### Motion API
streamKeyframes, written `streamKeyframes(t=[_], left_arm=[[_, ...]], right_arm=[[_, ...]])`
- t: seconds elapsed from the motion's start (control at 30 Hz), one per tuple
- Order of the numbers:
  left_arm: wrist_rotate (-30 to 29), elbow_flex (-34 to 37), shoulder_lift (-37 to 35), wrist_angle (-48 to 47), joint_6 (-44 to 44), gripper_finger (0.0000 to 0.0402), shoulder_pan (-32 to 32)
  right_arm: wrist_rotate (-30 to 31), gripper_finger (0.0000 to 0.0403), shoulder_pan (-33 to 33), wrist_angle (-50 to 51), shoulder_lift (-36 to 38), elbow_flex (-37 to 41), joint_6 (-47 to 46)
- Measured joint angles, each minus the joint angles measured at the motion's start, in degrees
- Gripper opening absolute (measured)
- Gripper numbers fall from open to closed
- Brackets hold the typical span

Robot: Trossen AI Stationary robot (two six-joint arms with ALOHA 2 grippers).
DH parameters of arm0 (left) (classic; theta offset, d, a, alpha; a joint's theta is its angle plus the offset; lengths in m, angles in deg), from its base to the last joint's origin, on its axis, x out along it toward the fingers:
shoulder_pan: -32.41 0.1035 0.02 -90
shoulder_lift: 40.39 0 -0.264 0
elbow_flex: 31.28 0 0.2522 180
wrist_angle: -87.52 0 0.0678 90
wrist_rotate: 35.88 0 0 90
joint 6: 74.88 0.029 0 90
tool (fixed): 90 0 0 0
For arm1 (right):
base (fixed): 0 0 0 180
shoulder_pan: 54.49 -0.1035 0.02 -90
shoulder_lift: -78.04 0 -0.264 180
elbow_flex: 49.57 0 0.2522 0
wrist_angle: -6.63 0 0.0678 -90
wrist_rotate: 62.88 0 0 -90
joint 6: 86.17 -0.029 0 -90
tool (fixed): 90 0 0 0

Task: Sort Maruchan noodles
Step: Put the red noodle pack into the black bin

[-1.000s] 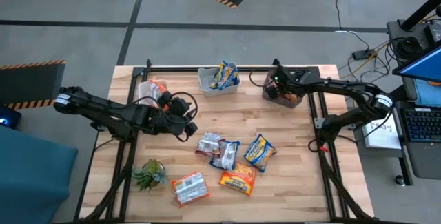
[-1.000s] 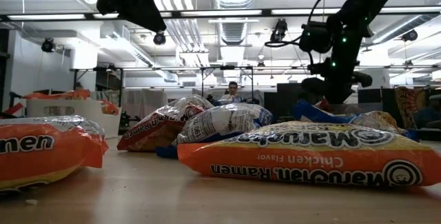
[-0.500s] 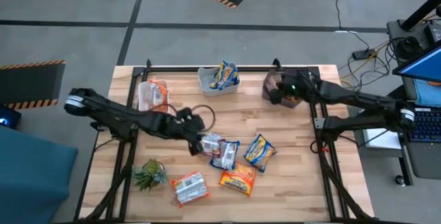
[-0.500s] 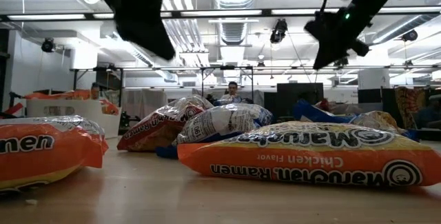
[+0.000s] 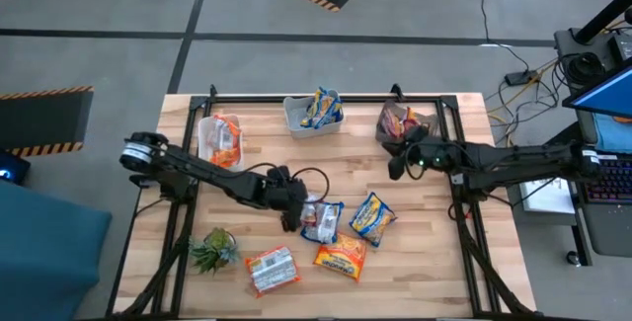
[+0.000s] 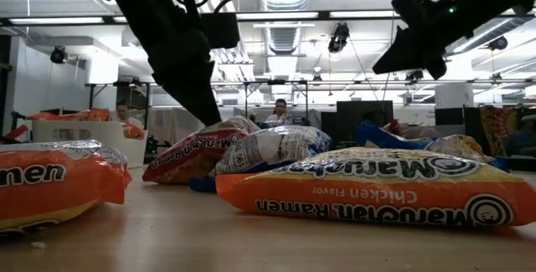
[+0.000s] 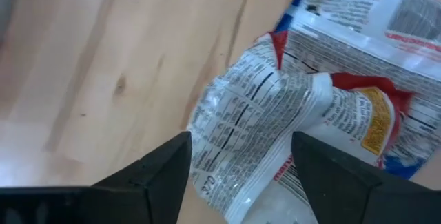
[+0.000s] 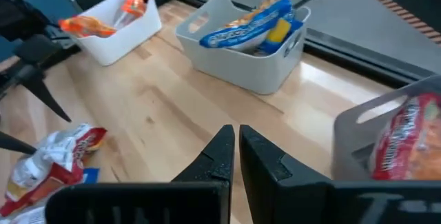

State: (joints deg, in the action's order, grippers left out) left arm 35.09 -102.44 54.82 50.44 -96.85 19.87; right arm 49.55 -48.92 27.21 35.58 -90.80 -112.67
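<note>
Left gripper (image 7: 238, 158) open — straddling white-and-red packet (image 7: 269, 124).

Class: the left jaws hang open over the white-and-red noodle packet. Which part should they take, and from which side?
The white-and-red packet lies tilted, partly on its neighbour; come straight down. Take its crumpled, raised end, which the open left gripper already straddles. Probably avoid the far end, tucked against the neighbouring blue-edged packet.
</note>
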Motion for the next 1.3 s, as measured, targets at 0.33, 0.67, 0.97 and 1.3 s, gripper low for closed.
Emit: streamKeyframes(t=[0.33,0.67,0.97,1.3], left_arm=[[1.1,0.28,2.39,1.5,0.86,0.0193,0.05],[-3.8,0.33,1.79,1.82,4.52,0.0011,0.05],[-12.28,0.33,-7.53,1.86,13.82,0.0001,0.25],[4.25,3.4,-12.49,-2.44,19.96,0.0,0.01]], right_arm=[[-0.49,0.0013,-0.35,-0.27,-0.81,1.43,-2.13],[-3.04,0.0034,-0.44,-0.31,-0.83,1.43,-9.0],[-10.91,0.0159,-0.46,-0.83,-0.85,1.43,-8.32],[-16.68,0.0214,-2.82,-15.36,-10.21,1.42,-3.43]])
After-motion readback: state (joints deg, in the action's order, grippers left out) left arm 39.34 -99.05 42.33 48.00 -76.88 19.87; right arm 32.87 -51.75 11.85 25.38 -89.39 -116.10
